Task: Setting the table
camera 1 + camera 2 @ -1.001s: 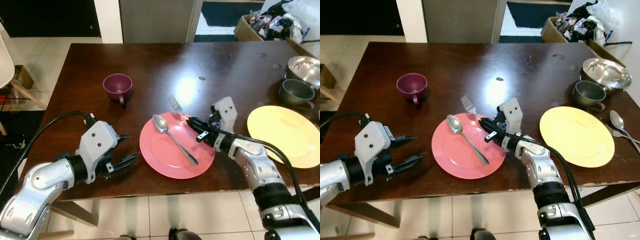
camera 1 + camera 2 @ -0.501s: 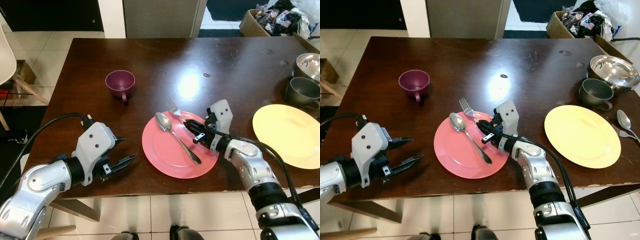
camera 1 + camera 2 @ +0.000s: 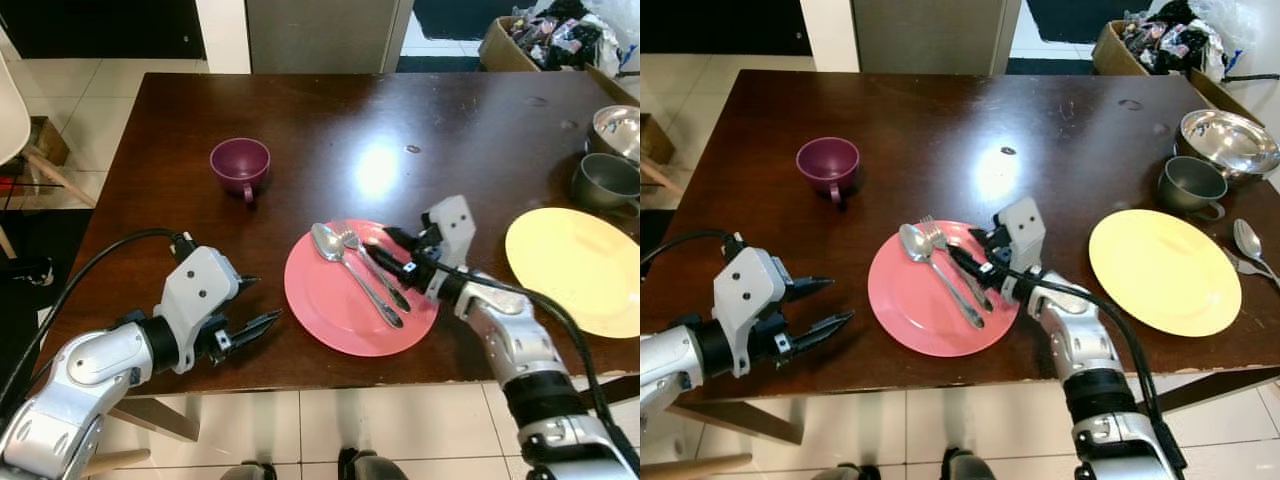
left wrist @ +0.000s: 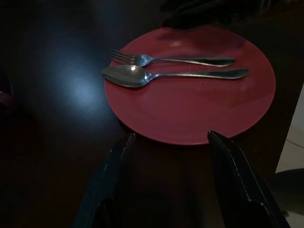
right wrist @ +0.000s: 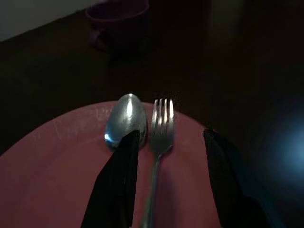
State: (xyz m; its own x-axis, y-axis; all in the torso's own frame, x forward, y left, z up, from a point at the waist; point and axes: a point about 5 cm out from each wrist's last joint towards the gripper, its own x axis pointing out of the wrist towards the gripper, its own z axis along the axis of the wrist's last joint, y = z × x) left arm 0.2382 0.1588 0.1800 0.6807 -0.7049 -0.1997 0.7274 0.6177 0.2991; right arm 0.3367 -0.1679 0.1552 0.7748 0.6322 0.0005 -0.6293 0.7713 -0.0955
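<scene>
With the fork [image 3: 372, 264] lying beside the spoon [image 3: 352, 272] on the pink plate [image 3: 330, 320], our right end effector [image 3: 394, 253] hovers spread above its handle, so we judge placing done and withdrawal next

Dark wooden table [image 3: 300, 120] with a light glare, pale tiled floor [image 3: 110, 85], cluttered cardboard box [image 3: 545, 35] beyond.

You are looking at a dining area in a home: a dark wooden table [image 3: 300, 110] stands on pale floor tiles [image 3: 90, 95], with a white chair [image 3: 12, 125] beyond its left edge, a cardboard box of clutter [image 3: 545, 35] past its far right corner, and plates and cups on it.
</scene>
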